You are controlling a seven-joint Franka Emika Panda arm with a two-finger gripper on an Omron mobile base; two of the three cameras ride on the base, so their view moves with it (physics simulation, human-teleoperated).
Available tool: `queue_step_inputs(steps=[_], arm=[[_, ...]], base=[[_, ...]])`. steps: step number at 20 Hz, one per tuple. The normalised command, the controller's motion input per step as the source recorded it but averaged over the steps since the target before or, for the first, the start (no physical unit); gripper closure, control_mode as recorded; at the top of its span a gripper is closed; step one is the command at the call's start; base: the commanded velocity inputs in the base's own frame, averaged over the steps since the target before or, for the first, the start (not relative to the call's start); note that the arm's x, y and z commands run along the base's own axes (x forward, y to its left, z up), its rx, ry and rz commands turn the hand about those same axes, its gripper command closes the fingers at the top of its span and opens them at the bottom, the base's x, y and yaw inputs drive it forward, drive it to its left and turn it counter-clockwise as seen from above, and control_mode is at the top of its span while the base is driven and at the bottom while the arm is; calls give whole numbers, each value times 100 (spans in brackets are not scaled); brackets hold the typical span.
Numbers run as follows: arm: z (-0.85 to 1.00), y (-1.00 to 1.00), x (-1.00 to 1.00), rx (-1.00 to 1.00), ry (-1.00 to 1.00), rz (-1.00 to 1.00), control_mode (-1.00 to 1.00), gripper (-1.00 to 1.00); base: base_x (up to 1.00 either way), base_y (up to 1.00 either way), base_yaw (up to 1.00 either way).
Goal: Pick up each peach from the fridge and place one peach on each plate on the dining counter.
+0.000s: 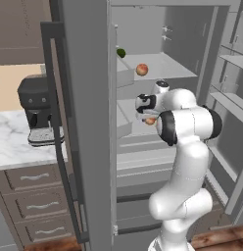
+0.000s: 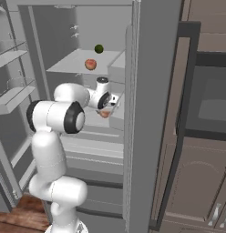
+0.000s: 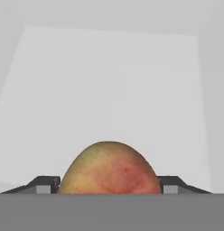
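While a second reddish-orange round peach [image 1: 142, 69] sits on the shelf above, the dark two-finger gripper [image 3: 108, 186] grips one reddish-orange peach [image 3: 109, 169] inside the grey steel-look fridge [image 1: 89, 122].

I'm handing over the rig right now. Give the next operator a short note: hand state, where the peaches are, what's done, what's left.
Hand: inside the open fridge, fingers on both sides of a peach on a middle shelf; whether it grips firmly, I cannot tell.
Second peach: on the shelf above, near a small dark green item.
Done: no peach is out of the fridge yet.
Left: withdraw this peach, carry it to a plate, then fetch the other one.
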Motion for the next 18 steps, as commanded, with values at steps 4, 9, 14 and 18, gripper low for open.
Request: queue_step_inputs(steps=[4, 9, 14, 18], arm=[[21, 0, -100, 7, -25, 0, -100, 100], [46, 0, -99, 5, -9, 0, -100, 100], [98, 0, -92, 0, 10, 0, -100, 100], [100, 1, -78, -2, 29, 0, -100, 100]], base=[[0, 0, 0], [0, 0, 0], [0, 0, 0], [0, 0, 0]])
